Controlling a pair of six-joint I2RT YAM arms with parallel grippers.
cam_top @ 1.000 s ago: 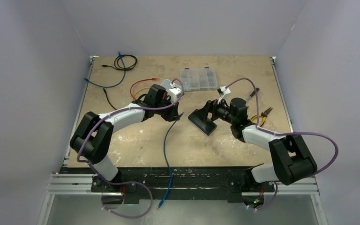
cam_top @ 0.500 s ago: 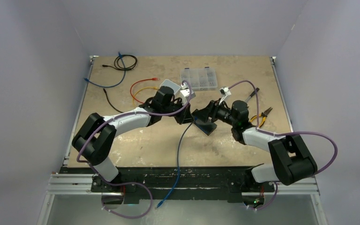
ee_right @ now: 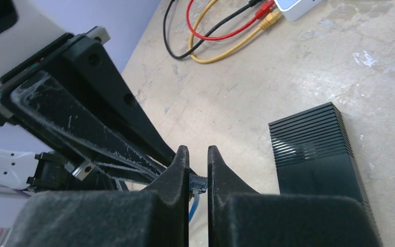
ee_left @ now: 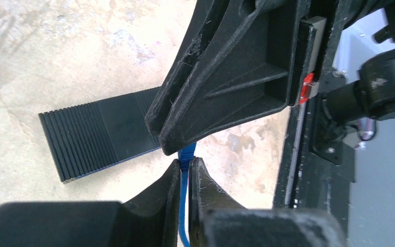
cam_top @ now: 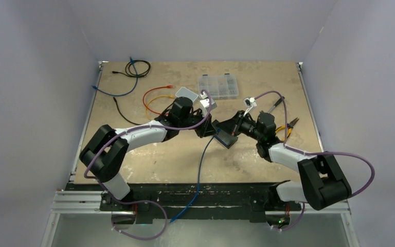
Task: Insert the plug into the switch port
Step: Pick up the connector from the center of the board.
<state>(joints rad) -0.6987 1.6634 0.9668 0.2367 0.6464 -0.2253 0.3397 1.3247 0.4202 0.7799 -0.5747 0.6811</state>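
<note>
The switch is a black ribbed box lying flat mid-table; it also shows in the left wrist view and the right wrist view. Its ports are not visible. Both grippers meet just left of it, above the table. My left gripper is shut on the blue cable just behind the ribbed boot. My right gripper is shut on the blue plug, which sits between its fingers and touches both.
A clear parts box and a white device lie at the back. Red and yellow cables curl beside the device. More cables lie at the far left, pliers and a screwdriver on the right.
My left arm swung right, carrying the blue cable to the switch. My right gripper went from wide open to shut around the plug.
</note>
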